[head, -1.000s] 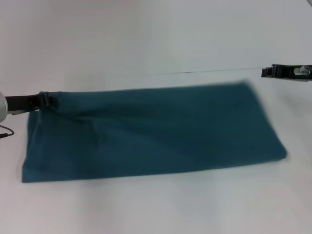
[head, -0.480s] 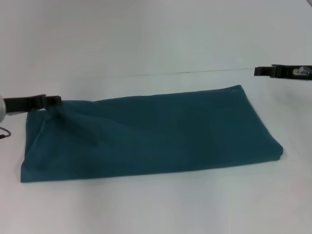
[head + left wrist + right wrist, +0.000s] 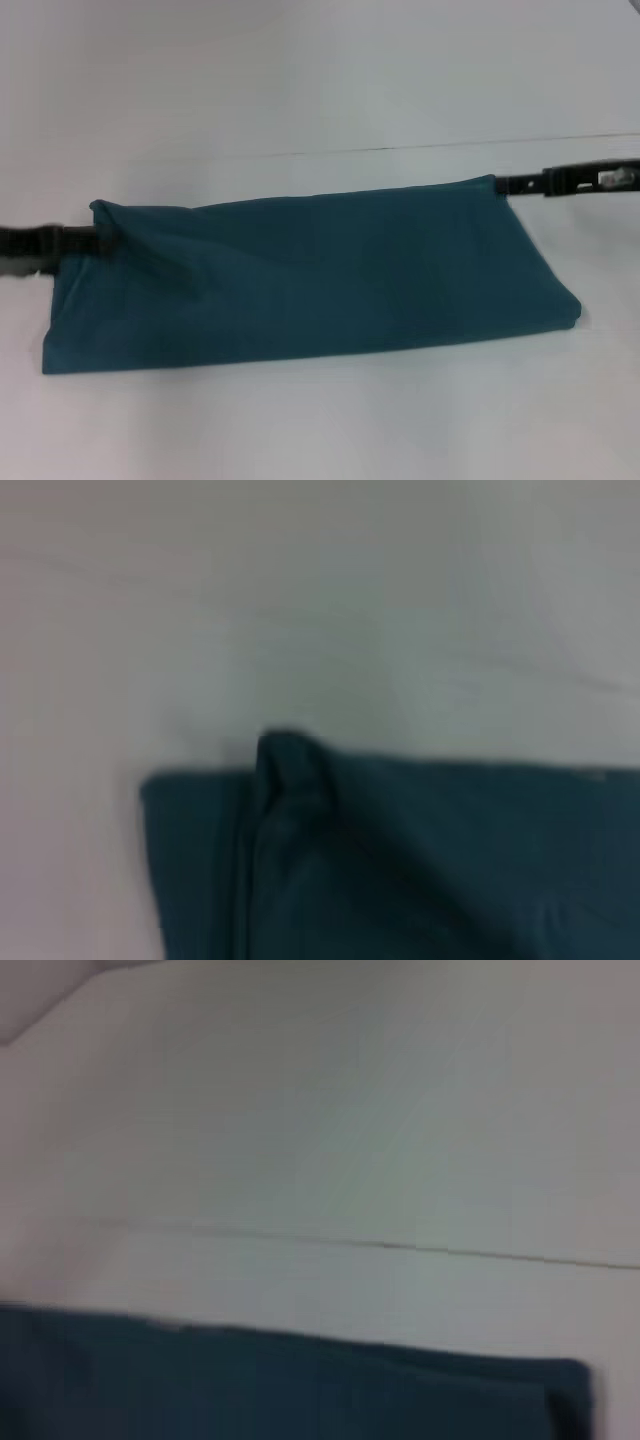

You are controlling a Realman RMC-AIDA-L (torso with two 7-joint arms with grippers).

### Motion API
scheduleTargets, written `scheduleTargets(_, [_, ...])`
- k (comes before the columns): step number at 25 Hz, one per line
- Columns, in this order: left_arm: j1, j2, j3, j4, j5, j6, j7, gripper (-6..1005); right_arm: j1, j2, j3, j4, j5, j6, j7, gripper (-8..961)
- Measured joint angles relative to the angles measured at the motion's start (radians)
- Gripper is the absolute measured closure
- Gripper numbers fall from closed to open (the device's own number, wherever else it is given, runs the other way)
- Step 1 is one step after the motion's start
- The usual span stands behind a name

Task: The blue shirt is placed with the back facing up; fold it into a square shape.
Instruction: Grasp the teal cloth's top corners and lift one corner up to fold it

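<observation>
While folded into a long band across the white table [image 3: 320,90], blue shirt [image 3: 320,275] lying flat, long axis left to right, plain cloth up, no lettering visible. Near edge straight; right end slightly nearer than the far right corner, giving a slanted right side.

Left gripper [image 3: 95,240] at far left corner of the band, reaching in from the left edge of the head view. Corner cloth raised into a small peak above the rest of the band, creases running from it toward the near right. Tips at the raised cloth; pinching or not: cannot tell. Left wrist view: same corner of the shirt [image 3: 400,860] bunched into a rounded hump, a fold line running down from it.

Right gripper [image 3: 505,185] at far right corner, arm entering from the right, low to the table. Tip touching the corner edge of the cloth; spread or pressed together: cannot tell. Right wrist view: far edge of the shirt [image 3: 300,1390] lying flat, corner at one side, thin seam line in the table [image 3: 330,1110] beyond.
</observation>
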Motion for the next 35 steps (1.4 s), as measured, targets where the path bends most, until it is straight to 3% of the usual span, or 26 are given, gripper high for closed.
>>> scheduleTargets(3, [0.026,0.000,0.000,0.052,0.032,0.110,-0.041,67,-0.022,0.016,-0.015,-0.065,-0.005,-0.082,-0.041,56])
scheduleTargets(9, [0.037,-0.001,0.003,0.059,0.145,0.232,-0.105,69,-0.041,0.019,-0.049,-0.100,-0.017,-0.134,-0.051,29])
scheduleTargets(17, [0.037,-0.008,0.010,0.051,0.178,0.229,-0.154,70,-0.039,0.030,-0.073,-0.104,-0.018,-0.144,-0.085,28])
scheduleTargets(21, [0.029,-0.023,0.015,0.019,0.212,0.186,-0.164,71,-0.042,0.042,-0.075,-0.106,-0.017,-0.146,-0.103,29])
scheduleTargets(35, [0.002,-0.016,0.015,-0.056,0.235,0.094,-0.171,88,-0.054,0.045,-0.074,-0.107,-0.014,-0.149,-0.106,28])
